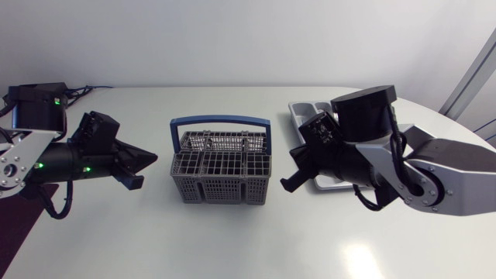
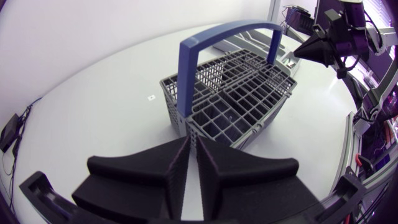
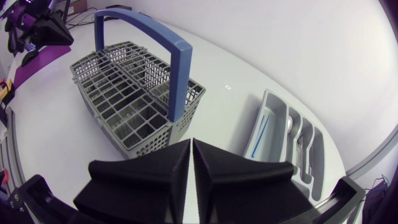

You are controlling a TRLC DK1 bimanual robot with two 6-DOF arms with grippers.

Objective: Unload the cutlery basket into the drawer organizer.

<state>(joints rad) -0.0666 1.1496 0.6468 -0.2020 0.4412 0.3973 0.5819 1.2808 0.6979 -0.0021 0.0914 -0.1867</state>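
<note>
A grey cutlery basket (image 1: 221,169) with a blue handle (image 1: 221,122) stands mid-table; I see no cutlery in its compartments (image 3: 127,93). The grey drawer organizer (image 1: 304,111) lies at the back right, partly hidden behind my right arm. Its slots (image 3: 290,142) hold a blue-handled piece (image 3: 264,129) and some metal cutlery (image 3: 300,144). To the basket's left hovers my left gripper (image 1: 152,160), shut and empty, pointing at the basket (image 2: 233,99). My right gripper (image 1: 294,155) is shut and empty just right of the basket, its tips (image 3: 191,142) near the basket's corner.
Cables and a black box (image 1: 35,97) sit at the back left by my left arm's base. In the left wrist view my right gripper (image 2: 316,48) shows beyond the basket. Bare white tabletop (image 1: 232,240) lies in front of the basket.
</note>
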